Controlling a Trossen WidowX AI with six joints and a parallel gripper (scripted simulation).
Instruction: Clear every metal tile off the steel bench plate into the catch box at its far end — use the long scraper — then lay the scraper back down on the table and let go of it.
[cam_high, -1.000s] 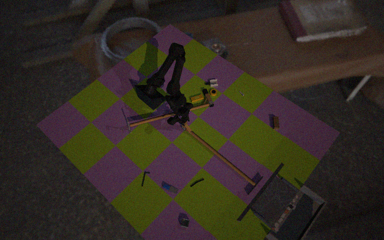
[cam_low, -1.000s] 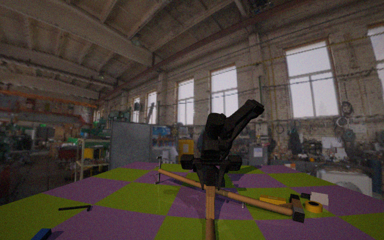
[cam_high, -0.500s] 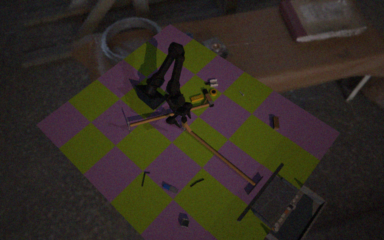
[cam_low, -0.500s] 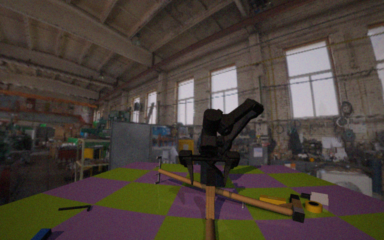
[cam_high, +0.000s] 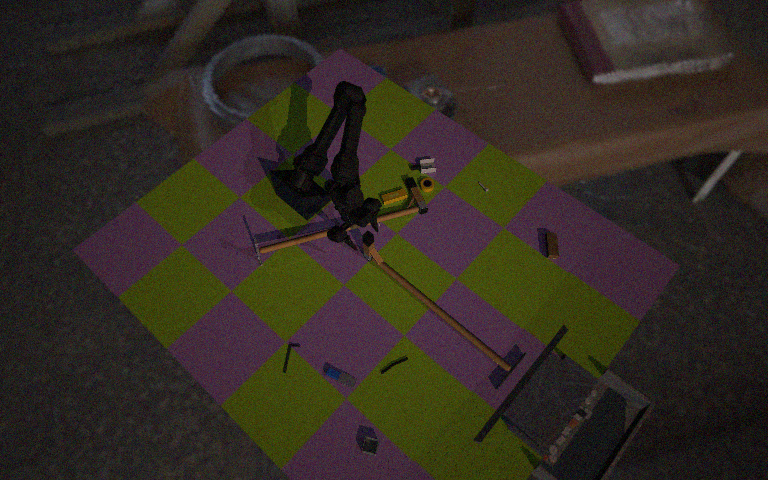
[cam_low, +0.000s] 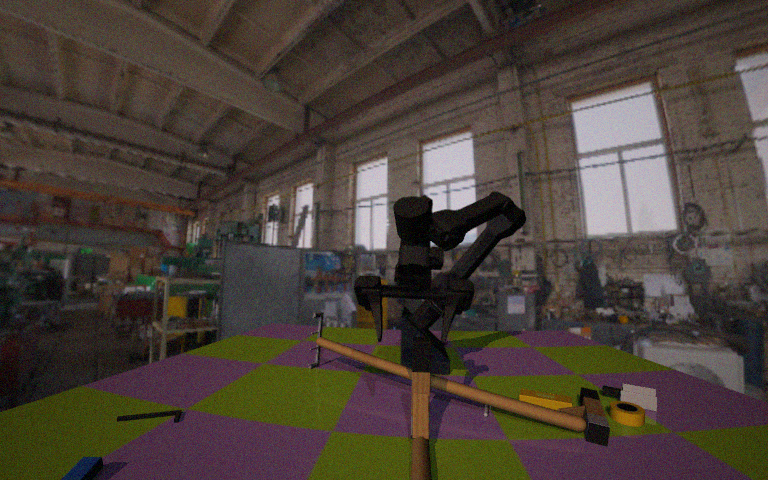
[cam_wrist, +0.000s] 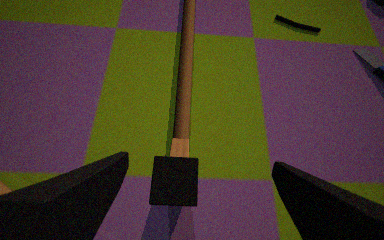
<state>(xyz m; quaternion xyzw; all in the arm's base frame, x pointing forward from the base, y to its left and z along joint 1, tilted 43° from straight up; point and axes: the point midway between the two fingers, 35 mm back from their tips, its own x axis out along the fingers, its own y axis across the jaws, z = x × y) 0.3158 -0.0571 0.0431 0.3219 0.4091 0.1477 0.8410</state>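
The gripper hangs released, its dark wedge-shaped fingers spread wide on either side of the scraper. The scraper lies flat on the checkered table: a round wooden shaft with a square black end block under the gripper and a flat dark blade beside the grey steel plate.

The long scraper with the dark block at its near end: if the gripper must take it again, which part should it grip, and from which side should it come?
Probably the dark end block of the long scraper, from straight above. The scraper lies flat on the table, and the open gripper already straddles that block, one finger on each side, so closing across its width looks simplest.
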